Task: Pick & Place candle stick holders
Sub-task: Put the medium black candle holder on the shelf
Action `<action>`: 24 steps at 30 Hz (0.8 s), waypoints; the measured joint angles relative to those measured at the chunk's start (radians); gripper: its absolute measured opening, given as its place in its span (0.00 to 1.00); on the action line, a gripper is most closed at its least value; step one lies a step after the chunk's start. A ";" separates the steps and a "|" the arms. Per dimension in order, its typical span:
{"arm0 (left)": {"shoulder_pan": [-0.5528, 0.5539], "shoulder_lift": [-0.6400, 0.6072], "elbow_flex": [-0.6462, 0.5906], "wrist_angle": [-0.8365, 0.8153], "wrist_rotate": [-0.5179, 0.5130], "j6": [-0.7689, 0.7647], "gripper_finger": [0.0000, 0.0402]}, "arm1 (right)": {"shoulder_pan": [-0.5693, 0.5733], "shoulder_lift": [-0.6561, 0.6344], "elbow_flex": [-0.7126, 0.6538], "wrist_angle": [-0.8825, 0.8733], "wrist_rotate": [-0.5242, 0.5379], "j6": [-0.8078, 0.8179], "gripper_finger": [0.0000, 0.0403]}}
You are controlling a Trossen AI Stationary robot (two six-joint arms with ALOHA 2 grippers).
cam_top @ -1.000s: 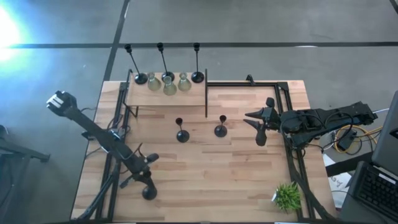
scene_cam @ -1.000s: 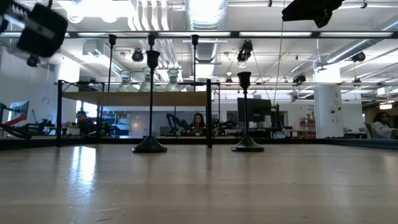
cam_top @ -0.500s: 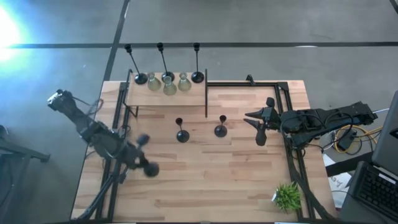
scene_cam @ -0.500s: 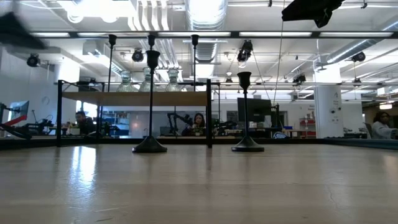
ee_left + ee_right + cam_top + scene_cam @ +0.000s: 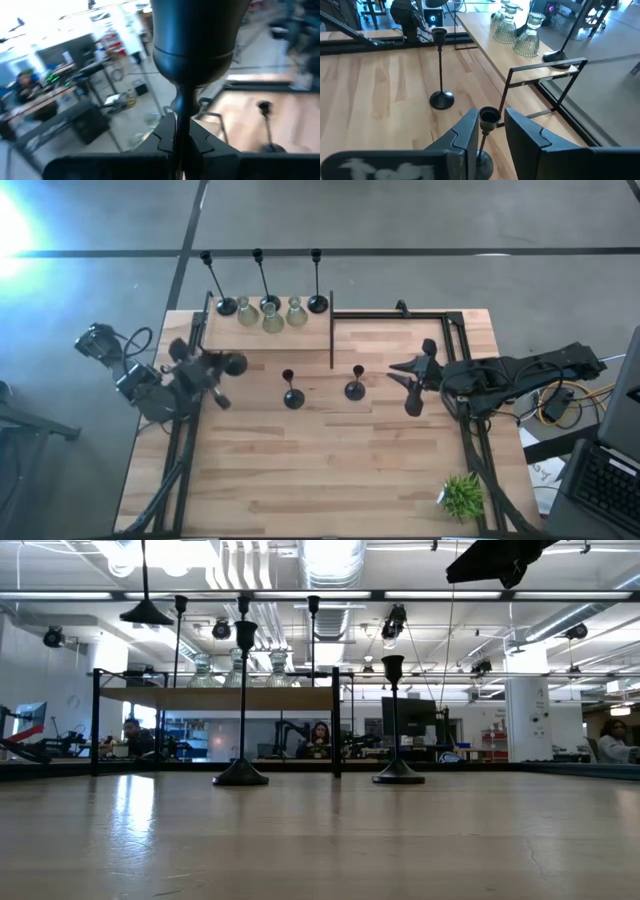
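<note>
My left gripper [image 5: 222,370] is high over the table's left edge, shut on a black candle stick holder [image 5: 199,35]. That holder's round base [image 5: 146,612] hangs well above the table. My right gripper [image 5: 410,385] is open at the right. Its fingers stand high up and to the right of a short black holder [image 5: 489,116] without touching it. That holder [image 5: 355,388] and a taller one [image 5: 292,395] stand on their bases mid-table. Three tall black holders [image 5: 270,304] and three glass ones [image 5: 273,320] stand on the shelf [image 5: 310,335]. My left gripper pinches the thin stem [image 5: 178,107] just below the cup between its two fingers. The fingers come in level from the table's left and lie across the stem. The holder stands upright in the hold, cup above the fingers, lifted clear of the table.
The raised wooden shelf on black legs stands at the far left, with an upright post [image 5: 331,330] at its right end. A black frame [image 5: 465,380] runs along the table's sides. A small green plant [image 5: 462,495] sits at the near right corner.
My left gripper has risen and gone from the near left of the table toward the far edge, staying shut on the black holder. It has turned from pointing down to pointing level. The holder now hangs upright high above the table.
</note>
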 joint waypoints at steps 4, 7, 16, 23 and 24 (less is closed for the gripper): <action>0.087 -0.039 0.000 0.003 -0.021 -0.039 0.02 | 0.000 0.030 0.000 0.054 0.000 -0.044 0.22; 0.176 -0.079 -0.001 0.001 -0.017 -0.045 0.02 | 0.000 0.046 0.000 0.099 0.000 -0.080 0.23; 0.477 -0.157 -0.039 0.007 0.174 -0.071 0.02 | -0.011 0.048 -0.001 0.128 0.000 -0.099 0.26; 0.702 -0.159 -0.097 0.093 0.448 -0.066 0.02 | -0.043 0.048 -0.001 0.127 -0.003 -0.101 0.25; 0.729 -0.157 -0.104 0.110 0.488 -0.062 0.02 | -0.046 0.048 -0.001 0.127 -0.003 -0.101 0.24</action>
